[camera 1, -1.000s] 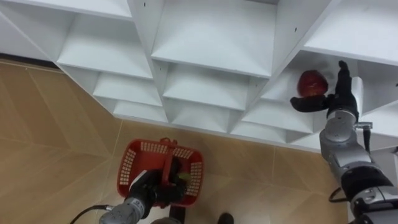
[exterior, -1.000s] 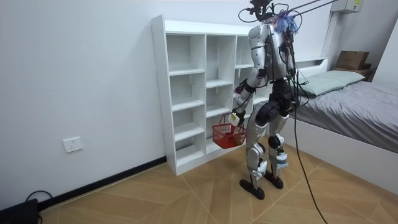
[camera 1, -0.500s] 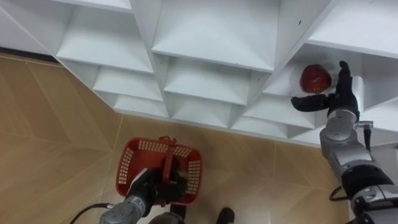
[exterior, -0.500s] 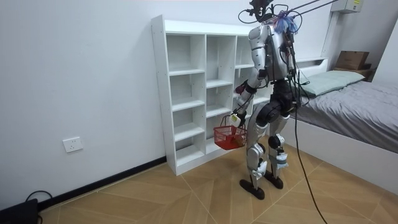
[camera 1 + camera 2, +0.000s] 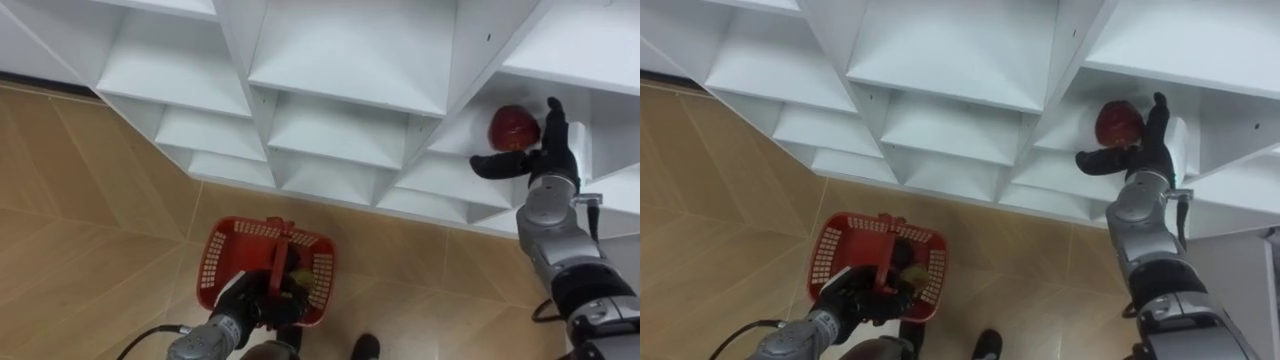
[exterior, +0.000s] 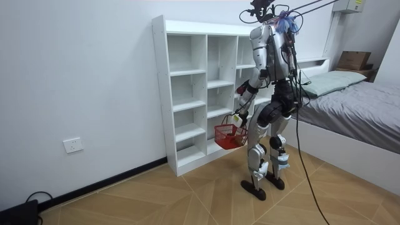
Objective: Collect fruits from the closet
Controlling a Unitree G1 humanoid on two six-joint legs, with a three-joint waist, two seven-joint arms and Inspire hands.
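The step in hand appears to be taking hold of an apple in the white closet (image 5: 350, 60). On the left, the red basket (image 5: 214, 268) would best be kept level and steady, so the yellowish fruit (image 5: 297, 282) already lying in it does not roll out. On the right, the fingers and thumb would need to close evenly round the red apple (image 5: 513, 127), firmly enough that it cannot slip but without nudging it deeper along the shelf board; lifting it straight out over the board's front edge would avoid knocking the compartment's walls.

The left hand (image 5: 243, 312), low at the left, has its fingers curled tight round the basket's handle, and the basket hangs above the wooden floor in front of the closet's bottom edge. The right forearm rises from the lower right into a compartment in the closet's right-hand column, where the apple sits on the shelf board. The right hand (image 5: 537, 160) is spread apart, with fingers straight and upright just to the apple's right and the thumb stretched out leftward beneath it; it cups the fruit without gripping it, and whether it touches the apple cannot be told.
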